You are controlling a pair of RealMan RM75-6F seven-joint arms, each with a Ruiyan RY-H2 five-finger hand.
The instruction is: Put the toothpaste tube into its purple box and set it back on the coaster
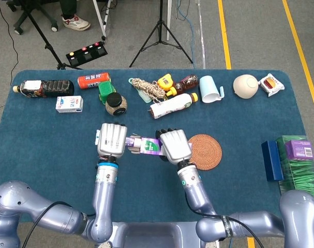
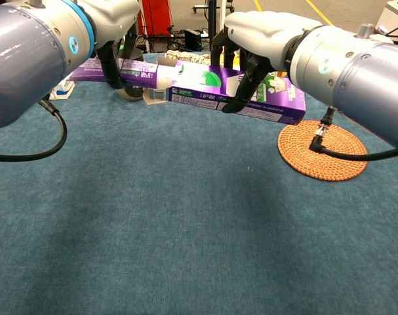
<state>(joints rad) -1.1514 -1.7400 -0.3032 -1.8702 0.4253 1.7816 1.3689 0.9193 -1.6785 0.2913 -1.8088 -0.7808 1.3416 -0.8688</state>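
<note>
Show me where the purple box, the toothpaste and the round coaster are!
purple box (image 2: 251,88): chest view, on its printed side.
toothpaste tube (image 2: 143,72): chest view, on its body just outside the box mouth.
coaster (image 1: 206,151): head view, on the middle of its woven top.

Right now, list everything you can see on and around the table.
toothpaste tube: 1, purple and white, left hand grips it, tip in the box mouth
purple box: 1, right hand holds it, above the cloth
coaster: 1, woven brown, right of the box
dark bottle: 1, back left
small carton: 1, white, back left
orange can: 1, back row
dark-lidded jar: 1, back row
rope coil: 1, tan, back centre
white bottle: 1, lying, back centre
cup: 1, pale blue, back right
bowl: 1, beige, back right
blue box: 1, right edge
tripod: 1, black, on the floor
left hand: 1
right hand: 1
</note>
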